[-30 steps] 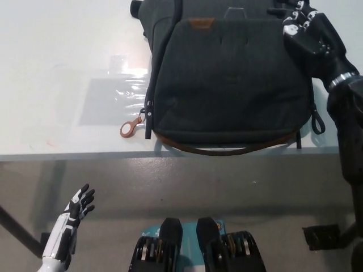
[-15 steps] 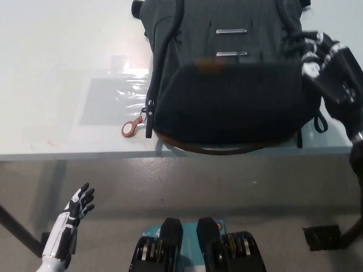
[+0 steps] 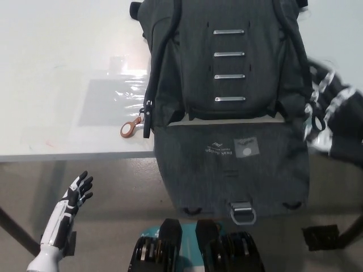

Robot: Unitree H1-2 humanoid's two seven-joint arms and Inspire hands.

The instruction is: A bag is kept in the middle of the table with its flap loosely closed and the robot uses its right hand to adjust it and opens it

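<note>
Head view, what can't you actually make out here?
- Right hand: motion-blurred at the right edge; open or shut unclear.
- Bag: top cut off by the upper edge.
- Flap: hangs over the table edge; its printed logo is too small to read.

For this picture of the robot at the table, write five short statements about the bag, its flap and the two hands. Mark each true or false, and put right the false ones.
1. The flap of the bag is folded open and hangs over the near edge of the table. True.
2. Four metal bars show in a column on the bag's front. True.
3. The white left hand is gripping the flap. False: it is below the table edge at lower left, fingers apart, holding nothing.
4. The brown ring pull lies on the bag's right side. False: it lies on the table at the bag's left side.
5. The black right hand rests on the middle of the flap. False: it is at the bag's right edge, blurred.
</note>
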